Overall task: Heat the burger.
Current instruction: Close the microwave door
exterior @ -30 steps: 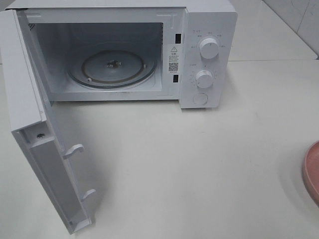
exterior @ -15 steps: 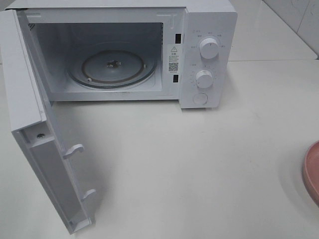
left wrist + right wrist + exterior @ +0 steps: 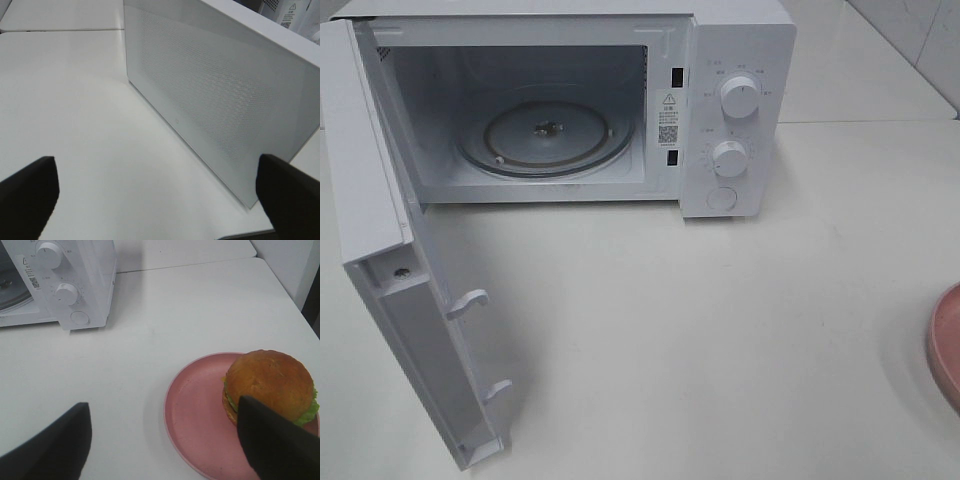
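In the high view, a white microwave (image 3: 620,100) is seen at the far side of the bench (image 3: 720,330). Its door (image 3: 390,280) is swung wide open to the left, probably so that the empty glass turntable (image 3: 545,138) can be reached. Only the edge of a pink plate (image 3: 947,345) is seen at the right.

In the left wrist view, the left gripper (image 3: 160,192) is held just beside the outer face of the door, fingers (image 3: 27,192) fully open, nothing between them.

In the right wrist view, the right gripper (image 3: 165,440) is held above the plate, fingers (image 3: 52,447) apart and empty. The burger (image 3: 270,387) is resting on the plate, well apart from the microwave, not yet picked up.
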You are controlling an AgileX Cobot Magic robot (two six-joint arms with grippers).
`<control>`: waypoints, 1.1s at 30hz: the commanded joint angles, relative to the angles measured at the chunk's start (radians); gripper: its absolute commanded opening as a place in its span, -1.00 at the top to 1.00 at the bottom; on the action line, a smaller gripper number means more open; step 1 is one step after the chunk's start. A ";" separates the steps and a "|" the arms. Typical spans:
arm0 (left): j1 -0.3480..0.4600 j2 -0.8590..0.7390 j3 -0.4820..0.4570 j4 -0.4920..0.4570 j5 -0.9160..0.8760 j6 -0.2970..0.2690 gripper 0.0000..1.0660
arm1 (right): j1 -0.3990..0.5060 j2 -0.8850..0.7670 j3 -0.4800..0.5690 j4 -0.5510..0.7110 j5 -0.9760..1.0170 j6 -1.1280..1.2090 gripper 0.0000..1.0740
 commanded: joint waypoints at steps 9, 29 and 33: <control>0.003 -0.006 0.002 -0.005 0.000 -0.003 -0.88 | -0.007 -0.027 0.002 0.000 -0.008 -0.010 -0.42; 0.003 -0.006 0.002 -0.065 -0.012 -0.006 -0.88 | -0.007 -0.027 0.002 0.000 -0.008 -0.010 -0.42; 0.003 -0.005 -0.013 -0.064 -0.040 -0.003 -0.84 | -0.007 -0.027 0.002 0.000 -0.008 -0.010 -0.42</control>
